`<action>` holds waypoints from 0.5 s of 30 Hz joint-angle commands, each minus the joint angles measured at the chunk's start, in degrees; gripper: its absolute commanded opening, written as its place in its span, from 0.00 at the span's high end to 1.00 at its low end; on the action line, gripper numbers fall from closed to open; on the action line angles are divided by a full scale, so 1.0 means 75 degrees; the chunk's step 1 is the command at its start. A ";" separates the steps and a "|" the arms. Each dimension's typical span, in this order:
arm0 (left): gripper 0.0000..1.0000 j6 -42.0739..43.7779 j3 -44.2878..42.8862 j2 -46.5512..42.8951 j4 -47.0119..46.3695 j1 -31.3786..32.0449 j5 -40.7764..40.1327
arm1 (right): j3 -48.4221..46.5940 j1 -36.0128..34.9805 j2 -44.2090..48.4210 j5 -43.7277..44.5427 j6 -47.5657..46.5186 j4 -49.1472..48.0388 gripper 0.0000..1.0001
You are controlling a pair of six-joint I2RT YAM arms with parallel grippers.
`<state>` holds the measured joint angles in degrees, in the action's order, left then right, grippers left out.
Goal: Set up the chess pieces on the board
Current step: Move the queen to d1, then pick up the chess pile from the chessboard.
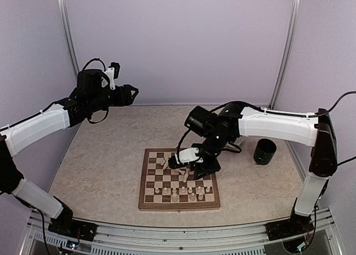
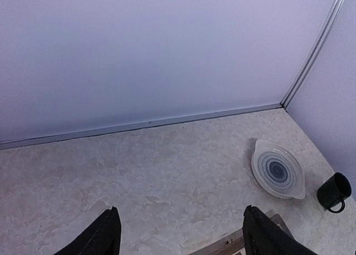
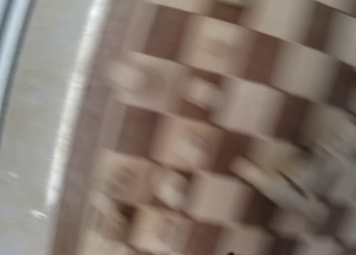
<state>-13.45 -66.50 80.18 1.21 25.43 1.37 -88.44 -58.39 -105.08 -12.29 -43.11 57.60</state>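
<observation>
The board (image 1: 149, 180) lies flat in the middle of the table; its corner also shows in the left wrist view (image 2: 232, 246). Several pale chess pieces (image 1: 175, 196) stand on its two near rows, and a few more sit or lean around the centre squares (image 1: 164, 161). My right gripper (image 1: 185, 169) hovers low over the board's centre, its jaws hidden by the wrist. The right wrist view is a motion blur of checks and pale pieces (image 3: 183, 183), with no fingers visible. My left gripper (image 1: 135, 93) (image 2: 181, 210) is raised high at the far left, open and empty.
A black mug (image 1: 265, 151) (image 2: 334, 191) stands right of the board. A round plate with grey rings (image 2: 277, 169) lies on the table beyond the board. The walls close in the back and sides.
</observation>
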 commanded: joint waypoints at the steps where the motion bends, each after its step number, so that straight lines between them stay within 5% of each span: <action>1: 0.27 0.0673 -0.0876 0.0491 0.1651 0.0838 -0.0895 | 0.0055 0.1141 0.0797 -0.0737 0.0088 -0.0496 0.63; 6: 0.37 0.0103 -0.0755 0.0715 0.2561 0.1214 0.0006 | 0.0449 0.2127 0.1268 -0.1251 0.0253 -0.1234 0.64; 15: 0.43 -0.0151 0.0010 0.0601 0.3451 0.1886 0.0497 | 0.1273 0.2278 0.0605 -0.0956 -0.0506 -0.2281 0.64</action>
<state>-13.52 -67.77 84.95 22.00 38.13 2.37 -79.79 -41.19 -96.95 -18.65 -43.18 44.38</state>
